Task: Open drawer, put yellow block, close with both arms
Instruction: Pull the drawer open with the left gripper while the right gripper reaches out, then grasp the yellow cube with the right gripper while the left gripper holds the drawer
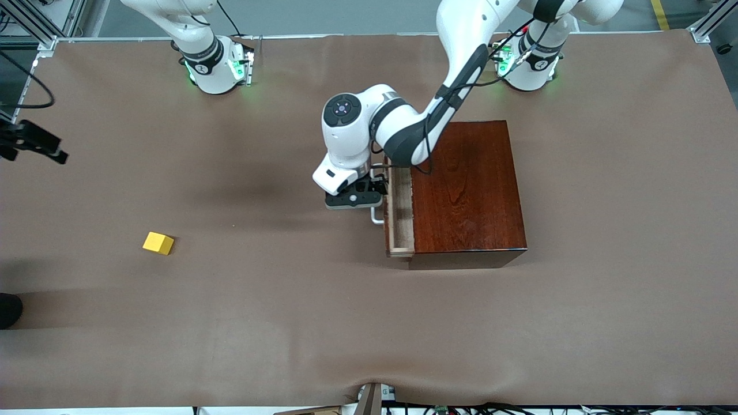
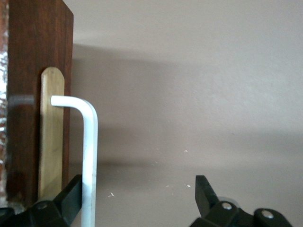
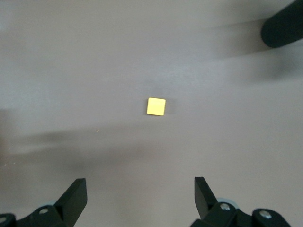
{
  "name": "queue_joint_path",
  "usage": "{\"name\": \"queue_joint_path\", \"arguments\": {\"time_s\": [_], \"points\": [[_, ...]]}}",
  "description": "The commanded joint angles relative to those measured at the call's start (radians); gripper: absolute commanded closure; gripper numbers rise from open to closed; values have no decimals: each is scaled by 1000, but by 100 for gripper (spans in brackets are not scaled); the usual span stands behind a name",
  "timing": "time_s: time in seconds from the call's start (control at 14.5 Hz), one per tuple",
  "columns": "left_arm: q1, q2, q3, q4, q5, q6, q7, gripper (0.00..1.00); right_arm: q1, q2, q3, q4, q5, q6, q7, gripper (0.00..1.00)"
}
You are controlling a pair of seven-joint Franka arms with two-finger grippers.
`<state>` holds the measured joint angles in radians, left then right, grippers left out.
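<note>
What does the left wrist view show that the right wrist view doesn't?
Only the left wrist view shows the drawer front with its white handle, one finger of the open left gripper against that handle. Only the right wrist view shows the yellow block on the table, with the open right gripper over it. Both show the brown table cover.

high front view, two downward wrist views
</note>
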<state>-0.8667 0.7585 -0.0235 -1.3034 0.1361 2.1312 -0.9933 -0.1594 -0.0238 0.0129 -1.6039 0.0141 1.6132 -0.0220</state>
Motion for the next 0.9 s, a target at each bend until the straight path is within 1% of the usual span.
{"name": "queue_joint_path", "arguments": {"time_s": [0.0,0.14,0.28,0.41,0.62,0.69,0.83], "points": [[-29,51,-15,67,-3,10,-68,0,-70,51,12,29,-13,19,-3,0],[-34,51,-18,67,-42,7,-80,0,-72,61,12,33,-14,16,-1,0],[-37,53,-18,68,-46,10,-79,0,-74,73,12,22,-13,8,1,0],[-43,51,-21,72,-46,13,-79,0,-60,111,12,15,-11,10,13,0],[-58,47,-27,72,-58,12,-88,0,-34,194,15,-4,-8,37,86,0],[-58,48,-27,72,-61,12,-96,0,-32,208,15,-31,-8,81,88,0],[-71,50,-26,73,-61,19,-96,0,-32,211,16,-138,-5,228,105,0]]}}
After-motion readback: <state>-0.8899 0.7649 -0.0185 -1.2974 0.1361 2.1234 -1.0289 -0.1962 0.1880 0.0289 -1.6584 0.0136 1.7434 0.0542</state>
